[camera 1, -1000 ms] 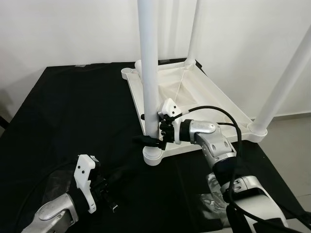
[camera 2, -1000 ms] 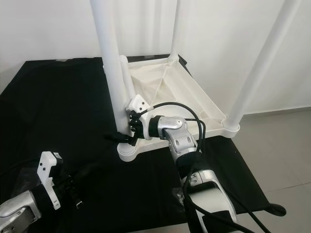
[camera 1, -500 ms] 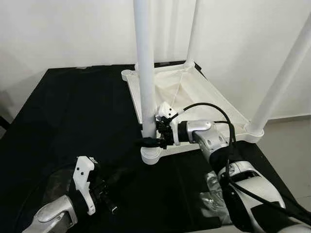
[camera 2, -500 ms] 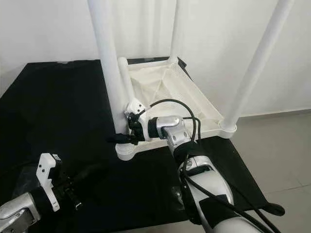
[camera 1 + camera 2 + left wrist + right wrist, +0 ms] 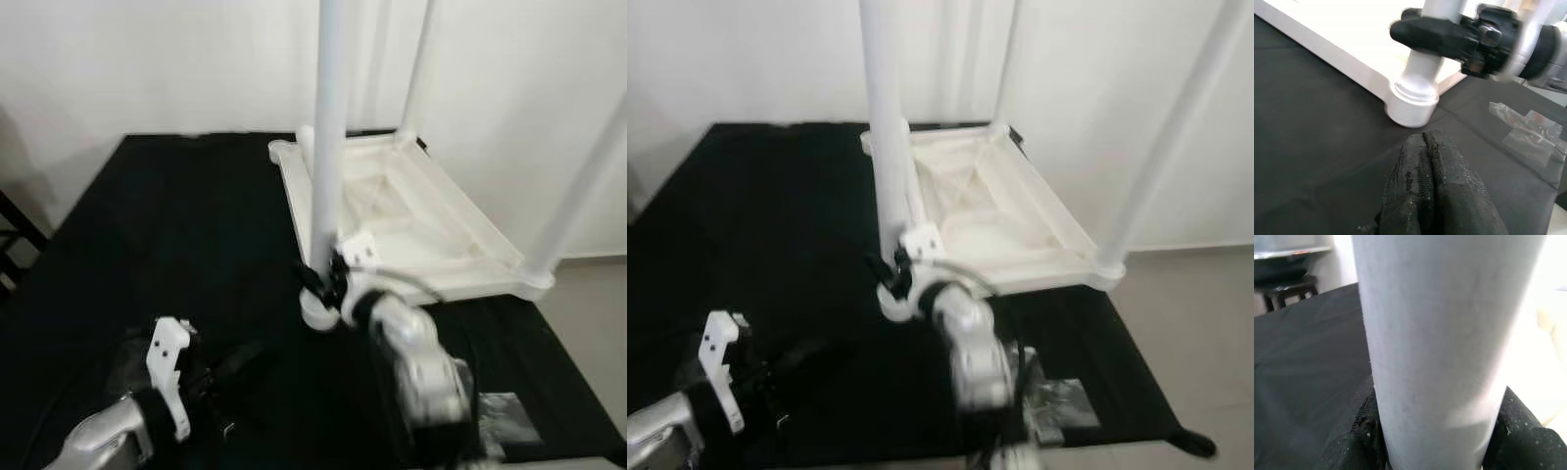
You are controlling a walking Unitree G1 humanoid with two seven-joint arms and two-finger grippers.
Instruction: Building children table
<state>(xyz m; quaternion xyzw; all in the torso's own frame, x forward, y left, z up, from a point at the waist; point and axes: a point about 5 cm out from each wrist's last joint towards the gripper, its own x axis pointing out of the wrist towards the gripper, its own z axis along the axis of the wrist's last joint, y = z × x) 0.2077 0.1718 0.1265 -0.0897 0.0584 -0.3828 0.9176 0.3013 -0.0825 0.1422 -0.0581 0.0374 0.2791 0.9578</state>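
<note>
Right now the right gripper (image 5: 318, 284) clamps the near table leg (image 5: 328, 137) just above its corner socket (image 5: 1411, 104), on the upturned white tabletop (image 5: 431, 220) that lies beyond it on the black cloth (image 5: 157, 225). If the grip twists off-axis, the leg could probably bind or pop out. The left gripper (image 5: 1430, 161), fingers pressed together and empty, hovers above the cloth, well short of that socket. Its wrist camera shows plastic bags (image 5: 1528, 127) past the right gripper; the right wrist camera shows the leg between both fingers (image 5: 1359, 431).

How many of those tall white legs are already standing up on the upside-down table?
3. The near-left white tubular leg is gripped low by the right gripper; a second leg rises at the far corner, a third at the near-right corner. The far-left corner looks bare.
</note>
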